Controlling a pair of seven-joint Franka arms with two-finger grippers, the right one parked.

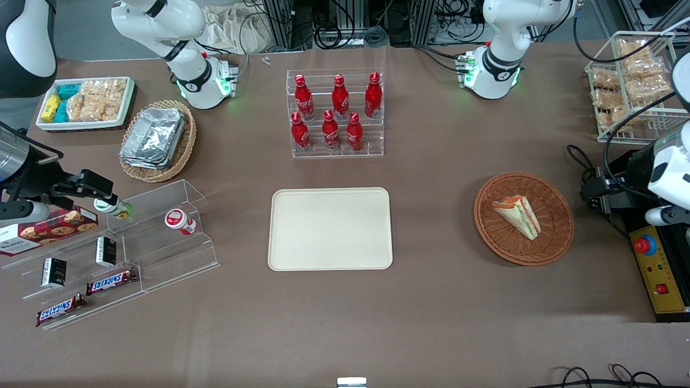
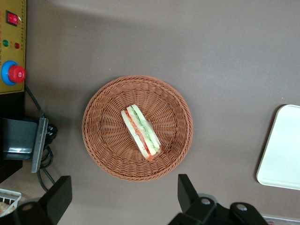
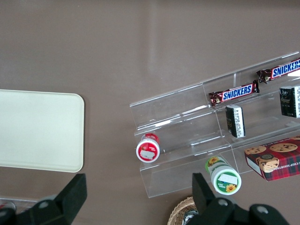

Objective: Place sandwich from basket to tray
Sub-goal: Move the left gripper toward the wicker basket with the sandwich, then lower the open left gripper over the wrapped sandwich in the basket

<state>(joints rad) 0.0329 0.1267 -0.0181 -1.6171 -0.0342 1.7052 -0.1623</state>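
Brown tabletop holds the basket (image 2: 137,127) cradling a pale, red-and-green-layered sandwich (image 2: 140,132), gripper (image 2: 123,199) spread wide above, empty.

Your front view sits high, looking down the whole table toward both arm bases. The left wrist cam stares straight down at the basket (image 2: 137,127) from well above, gripper (image 2: 123,197) fingers spread in frame, and both catch the tray (image 1: 330,228).

Brown-covered table (image 1: 442,323), cables (image 1: 345,32) above
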